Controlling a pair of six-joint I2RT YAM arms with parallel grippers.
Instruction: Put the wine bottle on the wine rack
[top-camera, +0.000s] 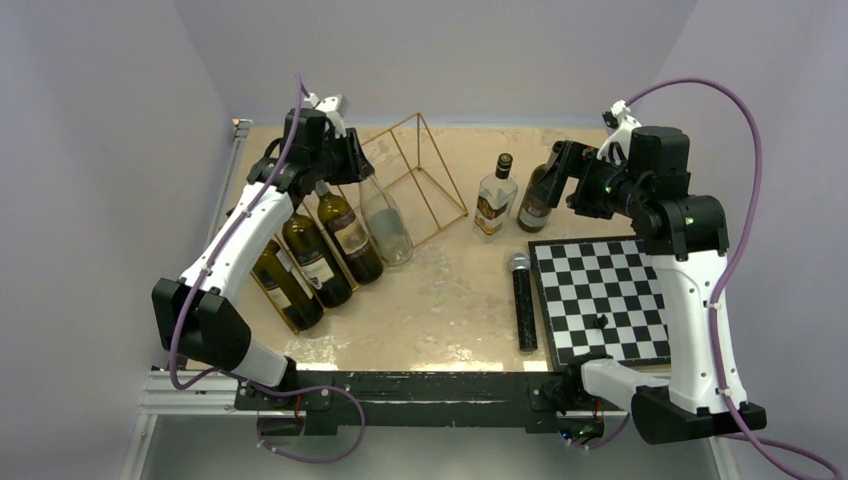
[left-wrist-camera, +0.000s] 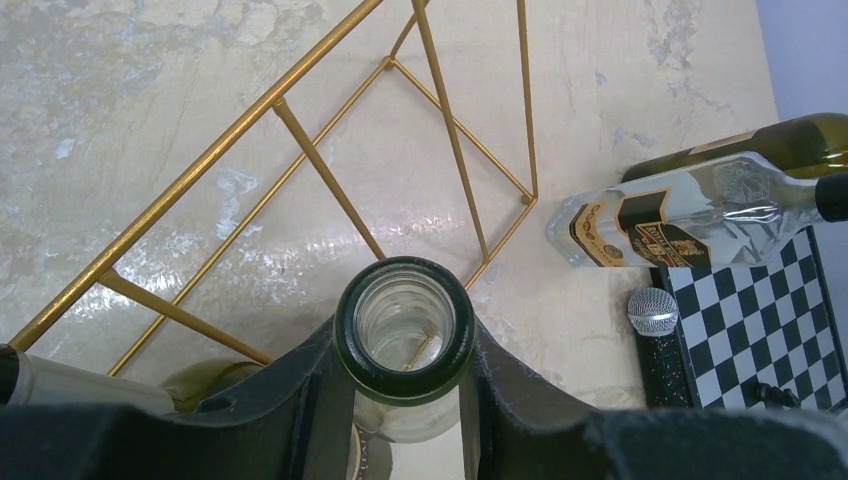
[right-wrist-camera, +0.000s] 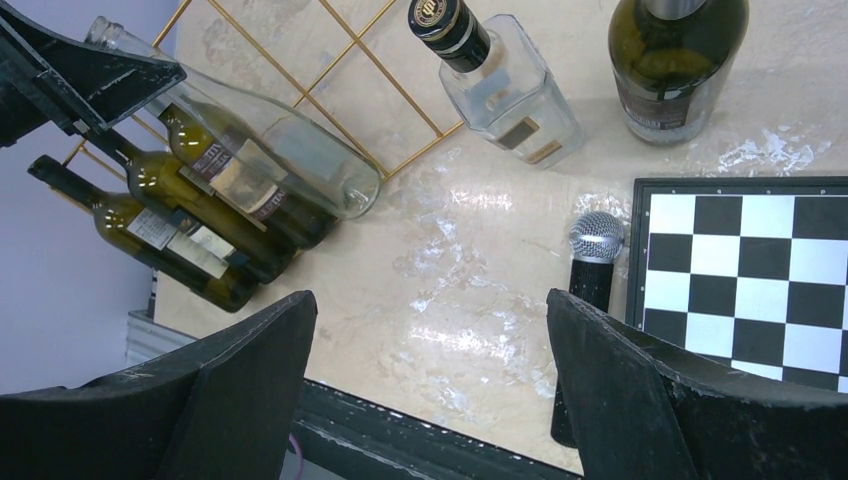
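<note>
Left hand clenches the neck of the clear bottle, its long axis slanting down the rack; right hand, released, hangs well apart.

Pale lilac walls, beige marbled table

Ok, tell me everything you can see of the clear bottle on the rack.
The clear bottle is colourless glass, uncapped and apparently empty, with what looks like a pale label. It lies slanted in a slot of the gold wire wine rack, base low, neck raised toward the back. A dark green bottle lies right beside it. The left gripper is shut on its neck just under the open mouth.
</note>
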